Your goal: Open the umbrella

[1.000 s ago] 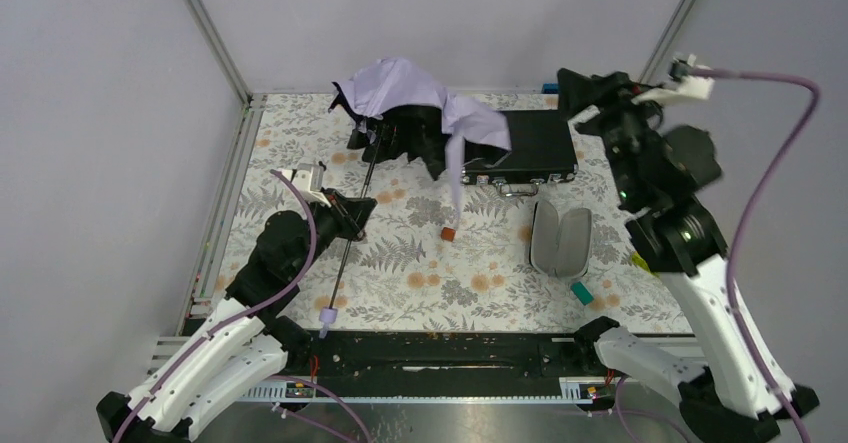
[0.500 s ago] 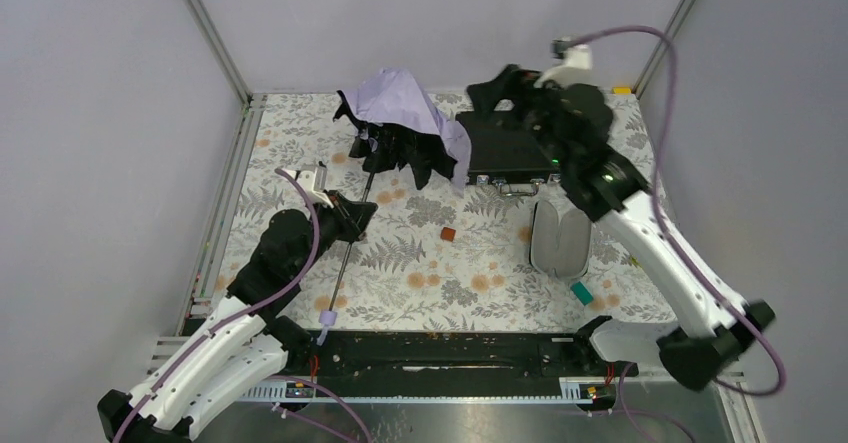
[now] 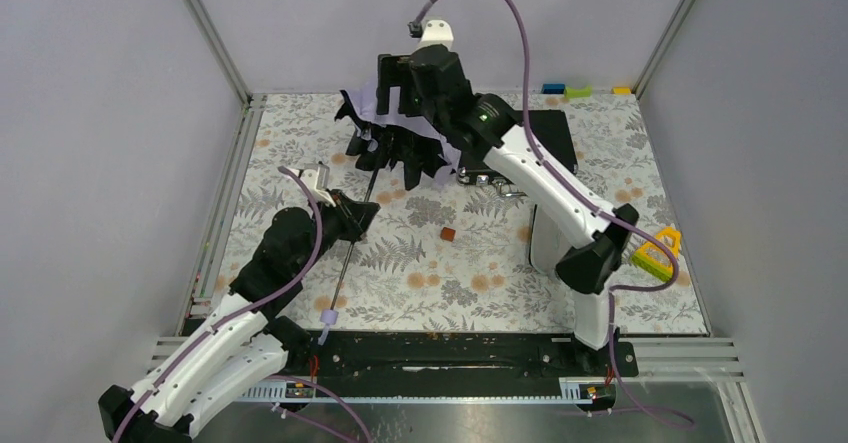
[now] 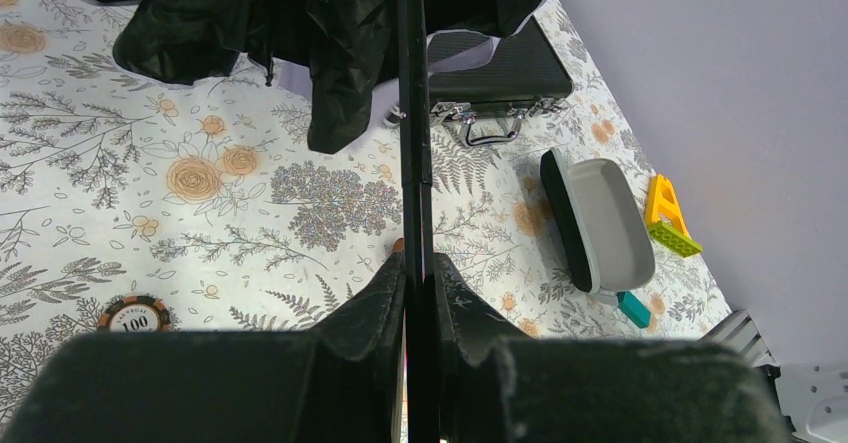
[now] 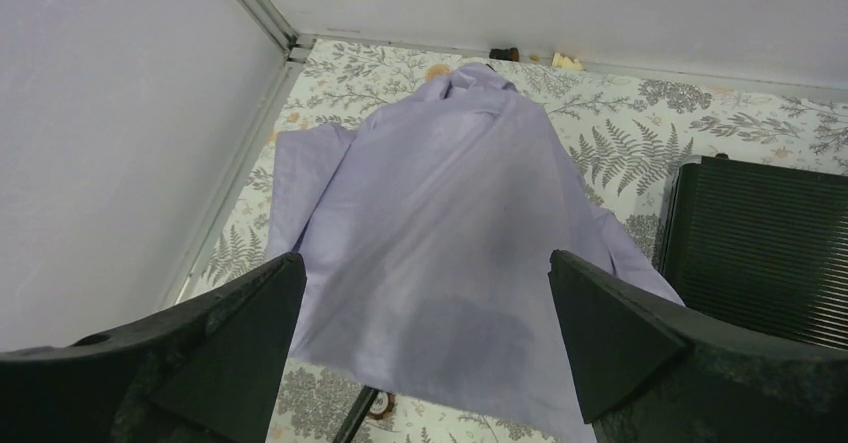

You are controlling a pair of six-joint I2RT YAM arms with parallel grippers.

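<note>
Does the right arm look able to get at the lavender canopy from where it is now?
Probably yes. The right gripper hangs open directly above the canopy, with nothing between them in the wrist view. The left gripper is shut on the shaft, out of the way.

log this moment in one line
left gripper: shut on umbrella shaft | right gripper: open above canopy | umbrella: not yet open
</note>
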